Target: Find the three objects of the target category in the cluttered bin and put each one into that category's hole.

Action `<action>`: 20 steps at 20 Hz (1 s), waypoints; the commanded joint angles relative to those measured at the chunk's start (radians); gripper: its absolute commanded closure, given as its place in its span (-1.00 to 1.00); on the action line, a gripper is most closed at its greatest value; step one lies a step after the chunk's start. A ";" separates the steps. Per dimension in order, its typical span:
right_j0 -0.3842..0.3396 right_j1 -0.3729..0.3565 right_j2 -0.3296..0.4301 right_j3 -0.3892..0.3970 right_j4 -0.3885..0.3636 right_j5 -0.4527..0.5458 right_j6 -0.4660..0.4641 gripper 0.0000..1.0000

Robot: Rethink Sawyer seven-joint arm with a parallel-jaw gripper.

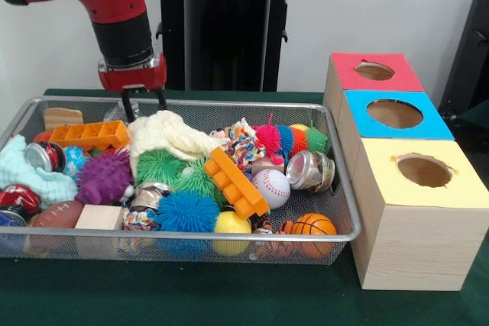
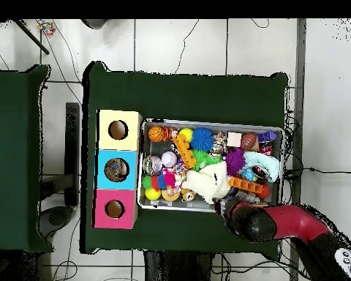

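Note:
The wire-mesh bin (image 1: pixel 229 235) is full of toys; it also shows in the overhead view (image 2: pixel 208 123). My gripper (image 1: pixel 143 106) hangs open and empty at the bin's far left rim, its tips just above an orange block (image 1: pixel 89 135) and a white cloth (image 1: pixel 168 133). A small see-through crinkled thing (image 1: pixel 114 112), perhaps a bottle, lies just left of the fingers. A dented silver can (image 1: pixel 309 170) lies at the right end by a baseball (image 1: pixel 272 186). In the overhead view the arm (image 2: pixel 255 222) covers the gripper.
Three wooden boxes with holes stand right of the bin: red (image 1: pixel 374 71), blue (image 1: pixel 395 113), yellow (image 1: pixel 424 170). Dented cans (image 1: pixel 44 156) (image 1: pixel 17 198), spiky balls, a second orange block (image 1: pixel 235 182) and a small basketball (image 1: pixel 313 226) crowd the bin.

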 commanded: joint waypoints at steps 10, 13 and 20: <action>-0.004 0.189 -0.080 -0.138 -0.193 -0.126 -0.092 -1.00; -0.027 0.177 -0.073 -0.109 -0.198 -0.139 -0.107 -1.00; -0.100 0.068 0.003 -0.005 -0.127 -0.076 -0.195 -1.00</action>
